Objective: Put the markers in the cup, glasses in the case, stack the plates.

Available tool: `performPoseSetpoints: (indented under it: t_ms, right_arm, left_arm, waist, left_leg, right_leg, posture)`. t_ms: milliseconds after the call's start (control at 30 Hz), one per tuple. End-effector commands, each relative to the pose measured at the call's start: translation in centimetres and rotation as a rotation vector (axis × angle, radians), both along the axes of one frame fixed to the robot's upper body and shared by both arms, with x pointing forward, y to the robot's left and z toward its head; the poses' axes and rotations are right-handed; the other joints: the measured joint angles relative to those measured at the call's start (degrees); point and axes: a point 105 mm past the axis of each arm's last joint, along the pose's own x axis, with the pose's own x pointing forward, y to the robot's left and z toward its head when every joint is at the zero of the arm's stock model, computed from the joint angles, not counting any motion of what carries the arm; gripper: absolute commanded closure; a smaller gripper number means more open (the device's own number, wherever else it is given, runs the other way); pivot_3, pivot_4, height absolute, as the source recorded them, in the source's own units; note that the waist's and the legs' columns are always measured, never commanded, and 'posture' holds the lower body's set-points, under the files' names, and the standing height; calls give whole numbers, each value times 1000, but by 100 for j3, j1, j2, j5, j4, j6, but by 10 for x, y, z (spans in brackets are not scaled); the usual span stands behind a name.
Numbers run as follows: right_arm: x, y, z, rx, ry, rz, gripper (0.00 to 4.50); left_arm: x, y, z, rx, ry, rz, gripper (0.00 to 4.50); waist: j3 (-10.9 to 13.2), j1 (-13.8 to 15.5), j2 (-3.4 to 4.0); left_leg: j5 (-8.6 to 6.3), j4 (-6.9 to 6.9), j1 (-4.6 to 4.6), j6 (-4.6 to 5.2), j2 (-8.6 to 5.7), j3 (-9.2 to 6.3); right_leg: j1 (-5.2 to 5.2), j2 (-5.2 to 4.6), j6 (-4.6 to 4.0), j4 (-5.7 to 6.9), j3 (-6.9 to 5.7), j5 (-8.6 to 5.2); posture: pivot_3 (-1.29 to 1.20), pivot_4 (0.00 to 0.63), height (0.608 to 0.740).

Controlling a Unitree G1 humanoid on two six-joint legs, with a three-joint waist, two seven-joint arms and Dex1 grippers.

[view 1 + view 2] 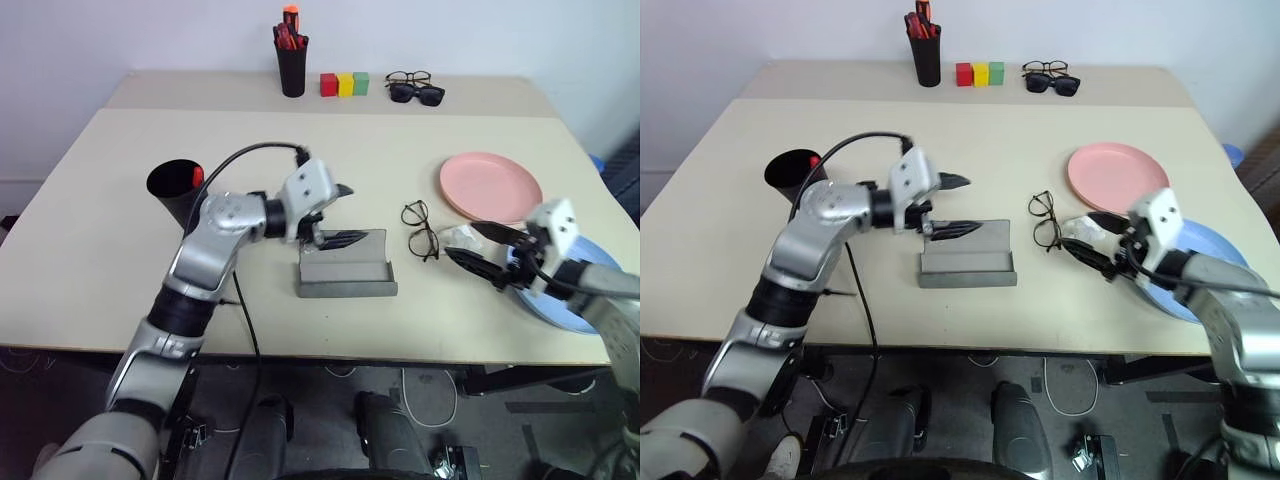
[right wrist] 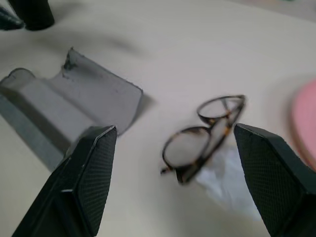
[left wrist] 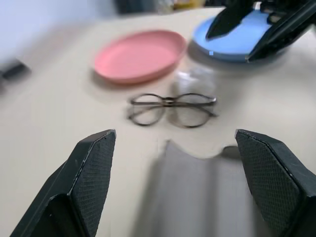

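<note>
Half the blue plate lies hidden beneath the right claw.

Pink plate, blue plate, grey case.

A pale beige counter carries everything. Near its middle lies the open grey case, and just beside that, toward the right, the wire-framed glasses rest next to a scrap of clear wrapping. Farther right sits the pink plate, with the light blue plate nearer the front edge, the two close together. At the left stands the wide black cup with something red inside. Along the back edge are a narrower black cup of red pens, three blocks in red, yellow and green, and two more pairs of glasses.
</note>
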Motion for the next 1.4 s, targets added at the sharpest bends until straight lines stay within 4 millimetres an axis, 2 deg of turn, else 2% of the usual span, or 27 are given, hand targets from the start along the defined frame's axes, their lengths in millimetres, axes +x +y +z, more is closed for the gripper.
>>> performPoseSetpoints:
  t_ms: [33, 100, 267, 400, 533, 800, 1067, 1400]
  right_arm:
    - [18, 14, -3, 24, 33, 70, 688]
    - [28, 20, -5, 45, 71, 100, 688]
    - [50, 26, -16, 47, 143, 113, 688]
    - [61, 26, -15, 40, 156, 110, 688]
    - [70, 20, -5, 33, 128, 84, 688]
    - [70, 11, 9, 7, 90, 59, 688]
    - [62, 5, -1, -27, 191, 45, 688]
    - [63, 15, -15, -34, 276, 84, 688]
  left_arm:
    - [-19, 3, -8, 47, 29, -105, 538]
    - [-34, 7, -7, 15, 120, -183, 538]
    - [-55, 13, 6, -38, 196, -247, 538]
    - [-61, 18, 12, -28, 200, -247, 538]
    - [-63, 24, 9, -3, 180, -216, 538]
    - [-63, 27, 4, 0, 187, -186, 538]
    - [-61, 27, 4, 2, 183, -176, 538]
    - [-64, 31, 3, -9, 191, -143, 538]
  waist:
    - [1, 0, 1]
    - [2, -9, 1]
    - [3, 0, 2]
    - [3, -28, 4]
    - [3, -98, 5]
    - [3, -145, 5]
    - [4, -151, 5]
    - [4, -157, 5]
  left_leg:
    - [0, 3, -4, 0, -1, 0]
    - [0, 10, -12, 0, -3, 1]
    - [0, 15, -22, 1, -7, -7]
    - [0, 9, -16, 1, -4, -7]
    - [0, 9, -15, 0, -4, -6]
    - [0, 9, -16, 0, -4, -6]
    - [0, 9, -14, 1, -4, -6]
    - [0, 9, -14, 0, -4, -5]
  right_leg:
    - [0, 0, 0, -2, 0, 0]
    - [0, -2, 2, -5, 0, 1]
    - [-2, -4, 4, -6, -2, 2]
    - [-6, 1, 5, 2, -2, 2]
    - [-7, 1, 6, 4, -2, 2]
    - [-7, 1, 6, 4, -2, 3]
    - [-7, 1, 6, 7, -2, 2]
    - [-8, 1, 6, 6, -2, 2]
  posture:
    - [0, 150, 740]
    - [0, 150, 740]
    - [0, 150, 740]
    - [0, 150, 740]
    - [0, 150, 740]
    - [0, 150, 740]
    - [0, 150, 740]
    - [0, 150, 740]
